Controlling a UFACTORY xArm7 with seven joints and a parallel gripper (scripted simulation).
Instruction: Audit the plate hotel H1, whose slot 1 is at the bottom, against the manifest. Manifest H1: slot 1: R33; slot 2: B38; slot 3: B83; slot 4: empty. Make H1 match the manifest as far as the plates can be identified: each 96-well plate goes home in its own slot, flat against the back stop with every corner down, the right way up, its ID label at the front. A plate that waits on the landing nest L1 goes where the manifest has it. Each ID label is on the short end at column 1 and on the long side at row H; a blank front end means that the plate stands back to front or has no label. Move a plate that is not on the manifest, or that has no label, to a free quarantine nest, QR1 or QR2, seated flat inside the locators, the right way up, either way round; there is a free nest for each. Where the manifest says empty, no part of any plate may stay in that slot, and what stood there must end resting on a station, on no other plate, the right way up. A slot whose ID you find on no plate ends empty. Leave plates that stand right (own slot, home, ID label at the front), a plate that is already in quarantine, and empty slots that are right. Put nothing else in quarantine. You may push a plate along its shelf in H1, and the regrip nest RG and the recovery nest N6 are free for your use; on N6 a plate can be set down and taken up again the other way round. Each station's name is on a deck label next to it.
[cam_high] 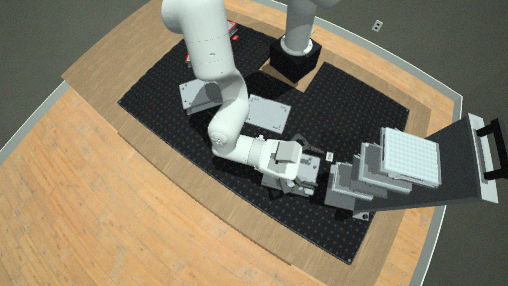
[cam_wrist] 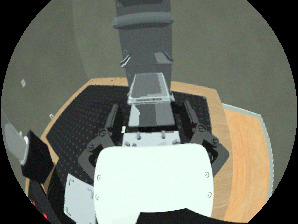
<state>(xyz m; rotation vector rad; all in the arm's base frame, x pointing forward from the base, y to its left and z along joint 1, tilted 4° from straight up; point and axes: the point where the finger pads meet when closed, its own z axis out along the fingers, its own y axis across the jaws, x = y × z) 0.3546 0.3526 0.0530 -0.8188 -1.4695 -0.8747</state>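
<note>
From my remote station I record the white seven-joint arm (cam_high: 227, 107) bent low over the black perforated mat (cam_high: 320, 112) that covers the wooden tabletop (cam_high: 100, 200), its wrist turned toward the dark grey plate hotel with stepped shelves (cam_high: 450, 165) at the right edge. The end effector (cam_high: 305, 186) stands released, fingers fully spread, with nothing between them; in the wrist view its dark fingers flank a grey nest plate and face the hotel (cam_wrist: 143, 23) head-on. A white 96-well plate (cam_high: 411, 156) lies on the uppermost visible shelf of the hotel, wells up; the lower shelves project toward the arm as pale grey steps (cam_high: 350, 187), and I cannot tell which of them carry plates or read any ID label. In the wrist view a pale plate end (cam_wrist: 148, 88) shows at the hotel front, with no readable marking. Two flat grey nests (cam_high: 267, 114) (cam_high: 197, 95) lie on the mat behind the arm, well apart from the hotel, and a red-edged nest (cam_high: 233, 28) shows partly behind the arm's upper link. The arm's black pedestal (cam_high: 280, 62) stands at the far side of the mat.
</note>
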